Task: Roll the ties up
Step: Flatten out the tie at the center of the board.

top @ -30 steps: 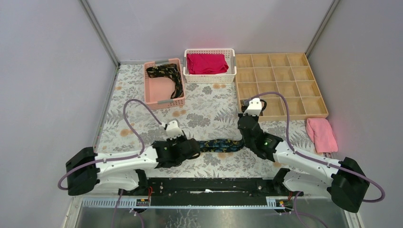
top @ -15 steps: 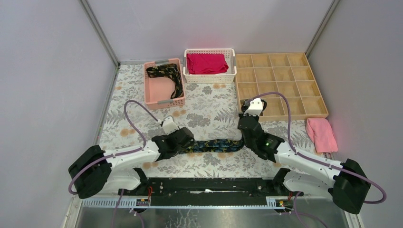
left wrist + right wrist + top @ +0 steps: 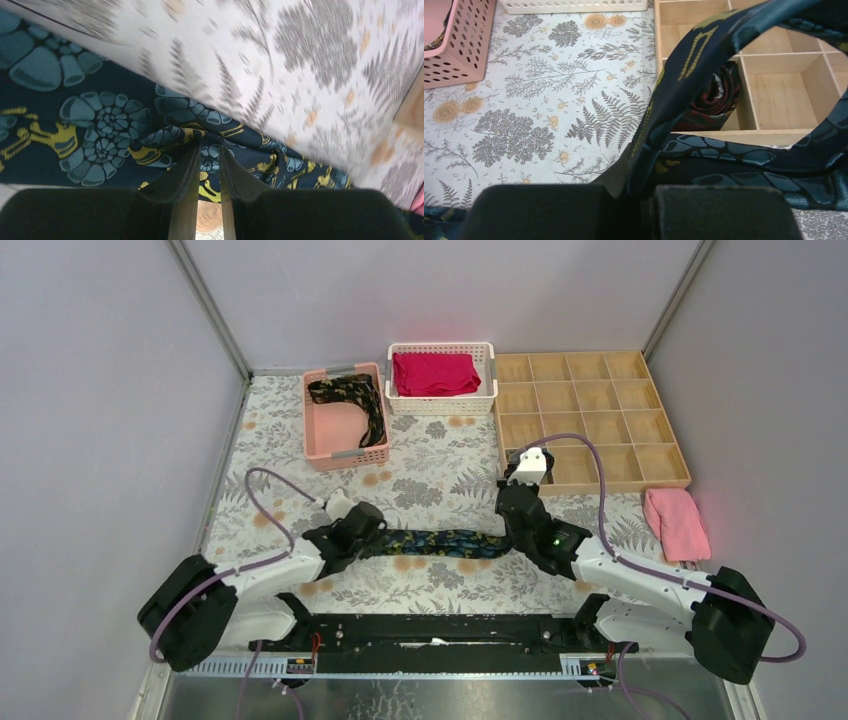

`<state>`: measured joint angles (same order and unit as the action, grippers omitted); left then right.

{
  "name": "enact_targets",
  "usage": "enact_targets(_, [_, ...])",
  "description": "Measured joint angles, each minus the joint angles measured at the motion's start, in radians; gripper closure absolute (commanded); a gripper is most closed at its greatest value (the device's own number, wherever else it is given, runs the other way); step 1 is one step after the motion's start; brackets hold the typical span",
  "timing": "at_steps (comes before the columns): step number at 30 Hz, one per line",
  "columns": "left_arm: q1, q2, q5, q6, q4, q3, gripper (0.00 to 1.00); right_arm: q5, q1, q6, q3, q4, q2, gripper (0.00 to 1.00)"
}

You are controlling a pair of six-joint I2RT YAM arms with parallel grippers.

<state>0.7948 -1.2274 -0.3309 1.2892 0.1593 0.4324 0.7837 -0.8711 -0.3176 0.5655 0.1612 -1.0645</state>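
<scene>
While right gripper pinches tie, coiled tie sits in wooden organizer beyond.

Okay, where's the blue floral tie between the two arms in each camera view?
Top external: the blue floral tie lies across the near centre.
Left wrist: the tie fills left and centre.
Right wrist: it arches from bottom centre to upper right.
Shared landmark: the leaf-print tablecloth.

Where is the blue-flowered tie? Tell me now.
In the top view the blue-flowered tie runs across the tablecloth near the front middle, between the left gripper at its left end and the right gripper at its right end.
</scene>
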Motion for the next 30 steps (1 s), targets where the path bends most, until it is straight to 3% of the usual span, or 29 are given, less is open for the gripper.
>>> enact_targets(10, [-0.281,0.270,0.021,-0.031,0.198,-0.074,0.70,-0.042,0.001,-0.018,0.010,0.122,-0.171,1.00])
enact_targets(17, [-0.484,0.431,0.024,-0.097,0.328,-0.076,0.65,-0.071,0.001,-0.004,0.159,0.195,-0.418,1.00])
enact_targets(21, [-0.616,0.508,0.042,-0.163,0.373,-0.077,0.76,-0.070,0.001,0.012,0.204,0.246,-0.502,1.00])
enact_targets(30, [-0.647,0.576,0.224,-0.205,0.389,-0.115,0.84,-0.034,0.001,0.038,0.167,0.261,-0.454,1.00])
